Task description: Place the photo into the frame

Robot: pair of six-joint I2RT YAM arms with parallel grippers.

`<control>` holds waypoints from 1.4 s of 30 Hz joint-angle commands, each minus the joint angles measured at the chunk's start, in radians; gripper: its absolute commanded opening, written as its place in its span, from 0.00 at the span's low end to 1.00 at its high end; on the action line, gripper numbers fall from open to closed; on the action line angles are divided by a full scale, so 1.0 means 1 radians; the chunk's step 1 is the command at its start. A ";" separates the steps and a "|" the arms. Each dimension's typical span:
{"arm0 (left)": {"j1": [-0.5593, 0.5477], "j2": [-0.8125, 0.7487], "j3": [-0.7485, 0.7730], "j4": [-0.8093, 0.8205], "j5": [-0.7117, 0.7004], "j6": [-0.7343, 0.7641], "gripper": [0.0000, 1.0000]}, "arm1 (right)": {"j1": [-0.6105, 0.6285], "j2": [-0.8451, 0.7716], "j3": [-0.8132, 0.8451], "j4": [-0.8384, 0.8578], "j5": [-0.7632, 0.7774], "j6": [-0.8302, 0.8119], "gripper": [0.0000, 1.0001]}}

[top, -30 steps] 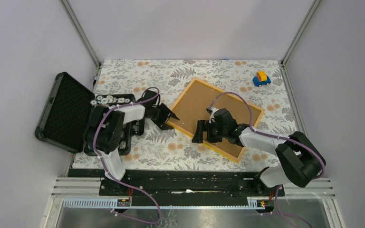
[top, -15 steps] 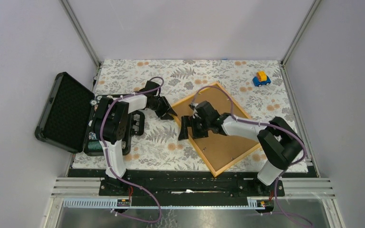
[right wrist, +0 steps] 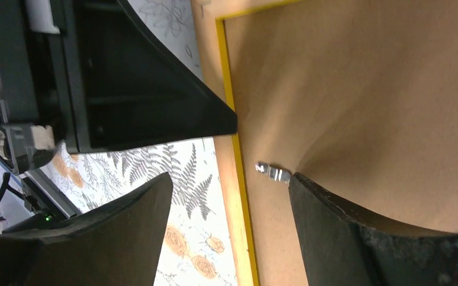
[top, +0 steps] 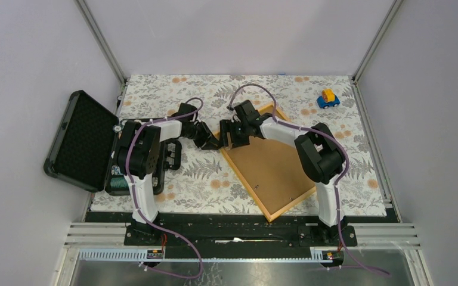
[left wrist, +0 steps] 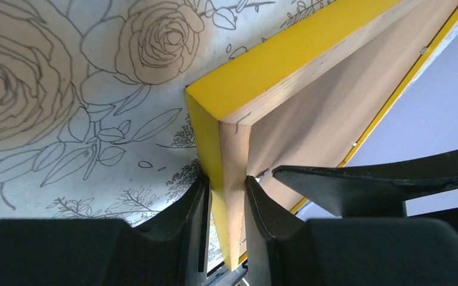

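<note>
The frame (top: 244, 183) lies back up on the floral cloth, its brown backing sheet (top: 271, 167) facing me. My left gripper (top: 213, 143) is shut on the frame's left corner. The left wrist view shows the fingers (left wrist: 201, 190) pinching the yellow and bare-wood edge (left wrist: 286, 59). My right gripper (top: 229, 136) is open beside that corner. In the right wrist view (right wrist: 231, 179) one finger is over the cloth and the other rests on the backing (right wrist: 364, 89), next to a small metal tab (right wrist: 273, 173). The photo is not in view.
An open black case (top: 83, 140) stands at the left edge with small round pieces (top: 137, 125) beside it. A blue and yellow toy car (top: 328, 98) sits at the far right. Grey walls enclose the table.
The frame has swung round about its left corner, its far end moving toward the near edge. My right gripper has moved from the frame's near edge up to the left corner.
</note>
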 commanded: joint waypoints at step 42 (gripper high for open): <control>0.037 0.081 -0.056 0.091 -0.023 -0.019 0.00 | 0.059 -0.012 -0.205 0.280 -0.102 0.210 0.74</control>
